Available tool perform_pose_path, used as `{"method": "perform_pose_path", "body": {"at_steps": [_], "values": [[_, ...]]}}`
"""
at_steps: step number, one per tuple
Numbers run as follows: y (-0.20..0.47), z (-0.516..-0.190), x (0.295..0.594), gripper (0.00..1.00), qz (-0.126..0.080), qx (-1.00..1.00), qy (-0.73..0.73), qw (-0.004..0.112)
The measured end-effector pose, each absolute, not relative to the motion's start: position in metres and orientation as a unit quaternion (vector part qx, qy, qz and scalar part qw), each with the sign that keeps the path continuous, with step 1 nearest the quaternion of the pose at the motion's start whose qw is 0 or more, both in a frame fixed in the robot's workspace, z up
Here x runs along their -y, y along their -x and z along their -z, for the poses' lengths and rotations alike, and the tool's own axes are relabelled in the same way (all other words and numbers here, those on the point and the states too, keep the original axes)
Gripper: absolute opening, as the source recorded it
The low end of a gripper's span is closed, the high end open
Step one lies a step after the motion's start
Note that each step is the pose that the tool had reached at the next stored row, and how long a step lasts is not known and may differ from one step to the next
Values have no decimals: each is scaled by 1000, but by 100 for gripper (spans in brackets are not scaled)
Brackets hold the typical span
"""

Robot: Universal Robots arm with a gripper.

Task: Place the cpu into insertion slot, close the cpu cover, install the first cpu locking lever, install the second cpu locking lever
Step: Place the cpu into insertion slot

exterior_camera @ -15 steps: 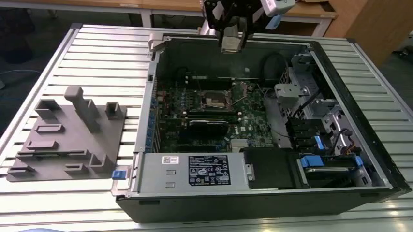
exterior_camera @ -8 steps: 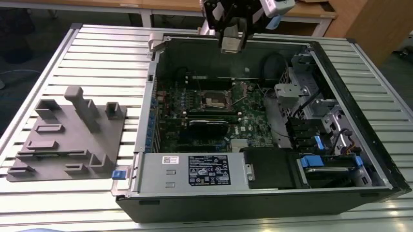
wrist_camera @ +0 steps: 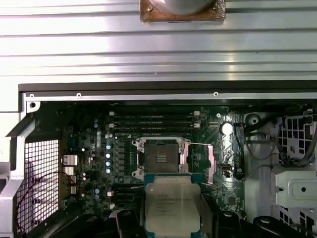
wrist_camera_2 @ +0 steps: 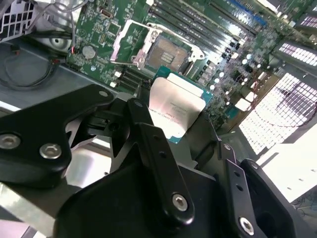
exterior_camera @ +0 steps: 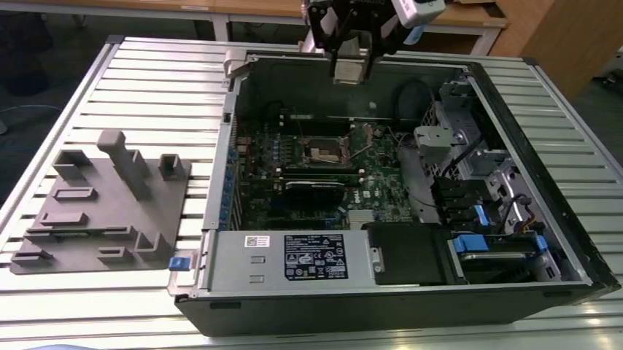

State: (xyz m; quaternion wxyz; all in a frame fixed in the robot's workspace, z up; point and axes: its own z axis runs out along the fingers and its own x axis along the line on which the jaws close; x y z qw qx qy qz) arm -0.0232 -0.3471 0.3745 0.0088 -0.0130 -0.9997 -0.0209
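Arm (exterior_camera: 358,25) high over case (exterior_camera: 389,310) w/ cpu (wrist_camera: 172,206)

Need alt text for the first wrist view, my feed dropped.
The gripper holds the cpu, metal top facing the camera, above the open computer case. Beyond it on the green motherboard, the insertion slot sits empty and uncovered.

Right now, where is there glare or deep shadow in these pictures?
First wrist view: the slatted table glares in bright bands, the motherboard sits dim. Second wrist view: the cpu in the jaws shines pale, the perforated panel washes out white. Exterior view: the case interior is shadowed.
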Motion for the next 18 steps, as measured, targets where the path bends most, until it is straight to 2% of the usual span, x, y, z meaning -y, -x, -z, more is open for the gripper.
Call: {"method": "perform_pose_path", "body": {"at_steps": [7,18], "values": [[23,-369,347,54,13,1000,13,9],[23,-362,347,54,12,1000,13,9]]}}
